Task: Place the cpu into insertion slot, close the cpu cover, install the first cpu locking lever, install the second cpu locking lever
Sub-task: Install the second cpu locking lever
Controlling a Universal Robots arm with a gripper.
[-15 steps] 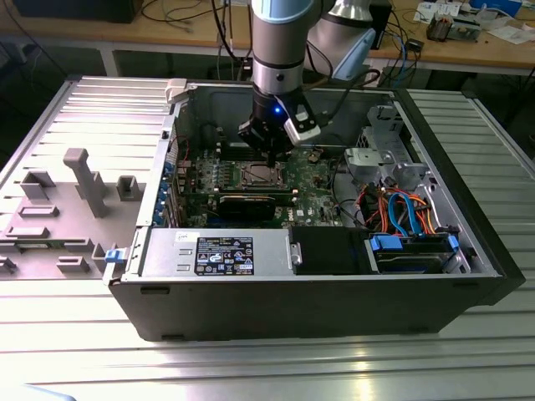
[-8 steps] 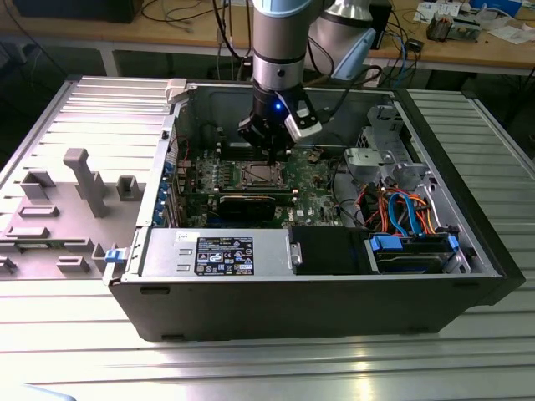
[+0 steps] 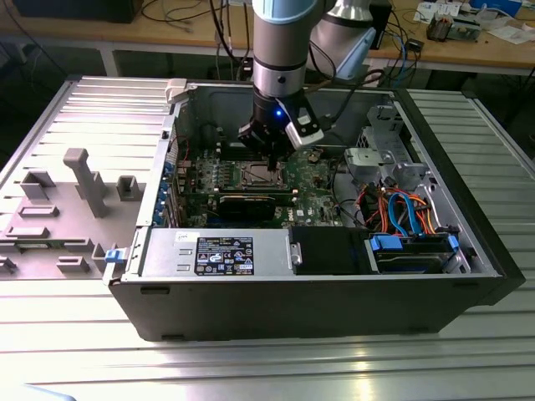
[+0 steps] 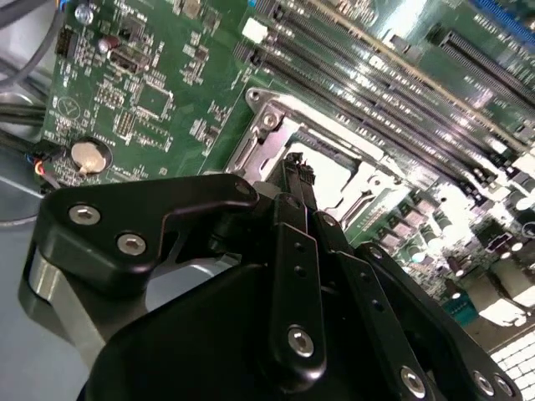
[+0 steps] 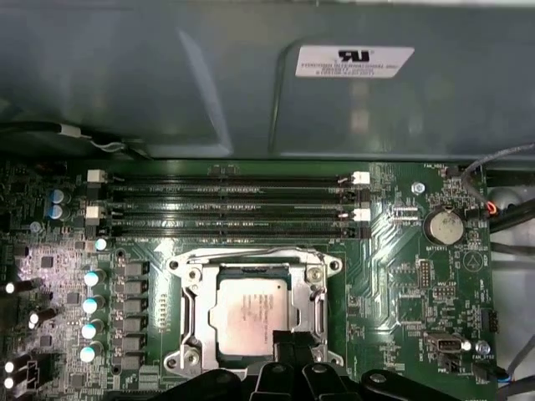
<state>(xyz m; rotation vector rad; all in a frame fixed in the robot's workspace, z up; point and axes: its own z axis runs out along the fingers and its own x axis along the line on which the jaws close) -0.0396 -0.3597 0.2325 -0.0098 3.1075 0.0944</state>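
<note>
The cpu point(image 5: 249, 311), a dull silver square, lies in the insertion slot point(image 5: 179, 266) on the green motherboard. Flat over it rests the cpu cover point(image 5: 197, 311), and the chip's top shows through its window. A thin metal lever rod point(image 5: 251, 250) runs along the socket edge beside the memory slots. My black gripper point(image 5: 288, 341) stands at the socket's edge just off the chip, its fingers pressed together with nothing seen between them. In the second wrist view the fingertips point(image 4: 294, 167) point down at the socket's bright rim point(image 4: 276, 117). In the exterior view the gripper point(image 3: 272, 155) hangs just above the socket point(image 3: 259, 174).
The motherboard sits inside an open computer case point(image 3: 468, 251). Long memory slots point(image 5: 234, 205) lie beside the socket, and a row of capacitors point(image 5: 90, 305) flanks it. A black card point(image 3: 251, 203), a power supply point(image 3: 217, 251) and drive cables point(image 3: 401, 209) fill the case.
</note>
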